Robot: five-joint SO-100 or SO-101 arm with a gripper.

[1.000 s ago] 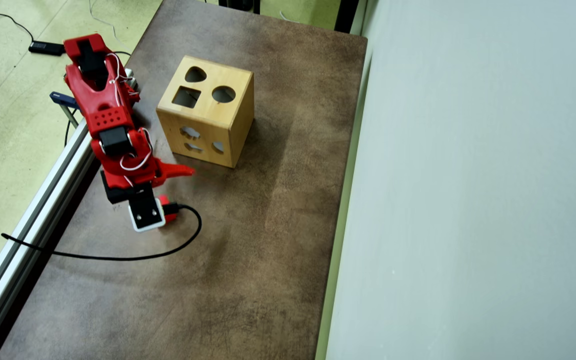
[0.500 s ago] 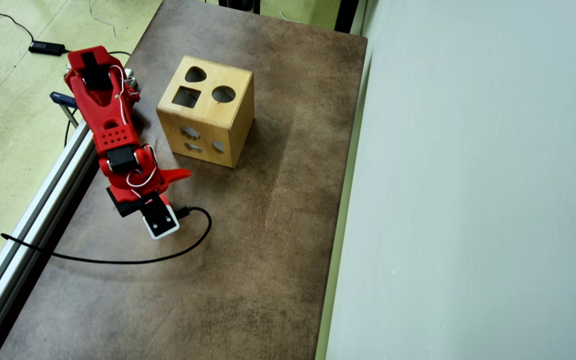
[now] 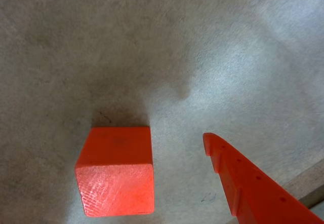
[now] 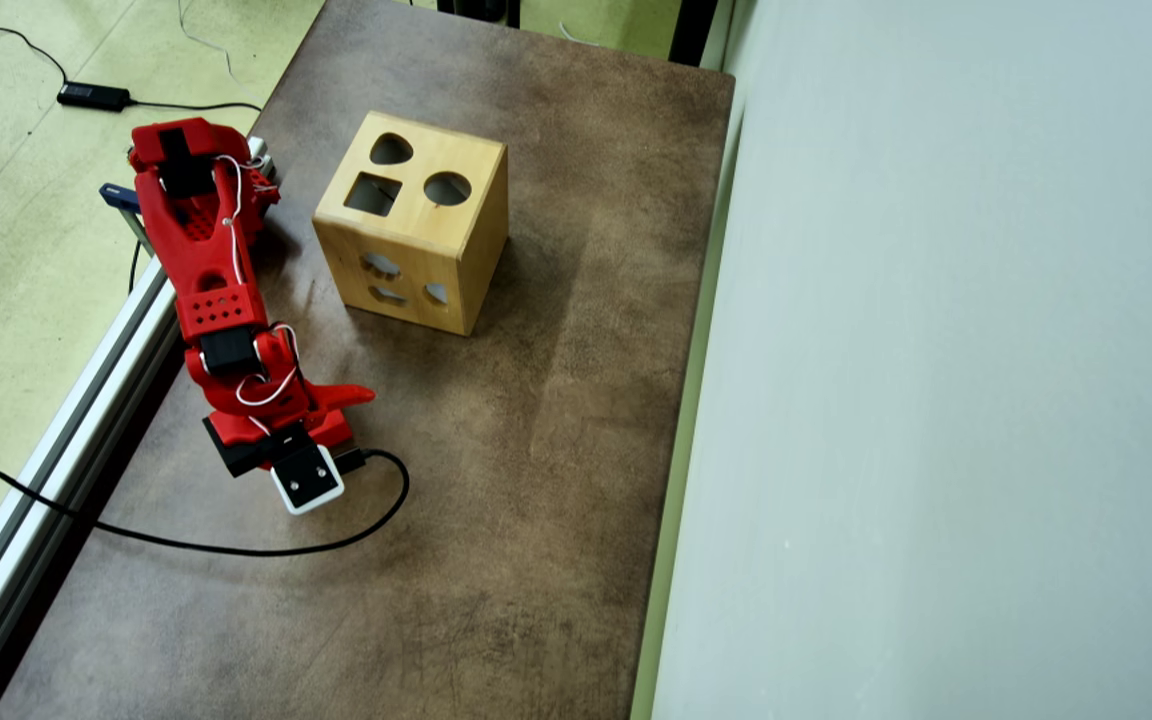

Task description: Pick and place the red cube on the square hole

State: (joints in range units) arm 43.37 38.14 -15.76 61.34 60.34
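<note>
Approach stage: the red cube (image 3: 116, 176) is not yet grasped and rests on the desk (image 4: 496, 520).

In the wrist view the cube lies flat on the bare desk surface, lower left, with only 1 of the red fingers (image 3: 248, 183) visible just beside it on the right and not touching it; the other finger is out of frame, but the fingers stand wide apart. In the overhead view the arm (image 4: 216, 290) bends low over the desk's left side (its wrist hides the cube there), well apart from the wooden box (image 4: 456, 255), whose square hole (image 4: 373, 194) is dark and unfilled, beside 2 other cutouts. Judged from this, grasping, lifting, carrying and inserting all remain.
</note>
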